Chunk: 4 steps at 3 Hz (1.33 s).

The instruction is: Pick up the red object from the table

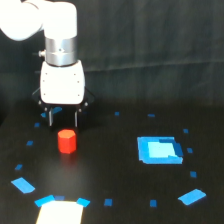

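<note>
The red object (66,141) is a small red-orange hexagonal block standing upright on the black table (110,170), left of centre in the exterior view. My gripper (63,120) hangs from the white arm directly above and slightly behind the block. Its two dark fingers (50,117) point down and stand apart, with nothing between them. The fingertips end just above the block's top and do not touch it.
A blue square patch (159,150) lies on the exterior view's right. A white patch (60,212) sits at the bottom edge, flanked by blue tape pieces (22,185). Small blue tape marks (191,196) dot the table. A dark curtain hangs behind.
</note>
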Available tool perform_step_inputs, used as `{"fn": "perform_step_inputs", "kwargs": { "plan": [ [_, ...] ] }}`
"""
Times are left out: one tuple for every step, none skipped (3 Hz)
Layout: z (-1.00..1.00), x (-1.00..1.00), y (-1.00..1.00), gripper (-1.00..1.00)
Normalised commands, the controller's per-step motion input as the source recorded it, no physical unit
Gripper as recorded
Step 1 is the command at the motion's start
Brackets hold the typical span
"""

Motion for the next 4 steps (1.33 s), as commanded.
{"fn": "perform_step_inputs", "kwargs": {
  "plan": [
    [-1.0, -0.16, -0.91, -0.08],
    [-0.63, 0.31, -1.0, -1.0],
    [-0.72, 0.3, -0.72, -1.0],
    [1.0, -1.0, 0.96, -1.0]
  ]
}}
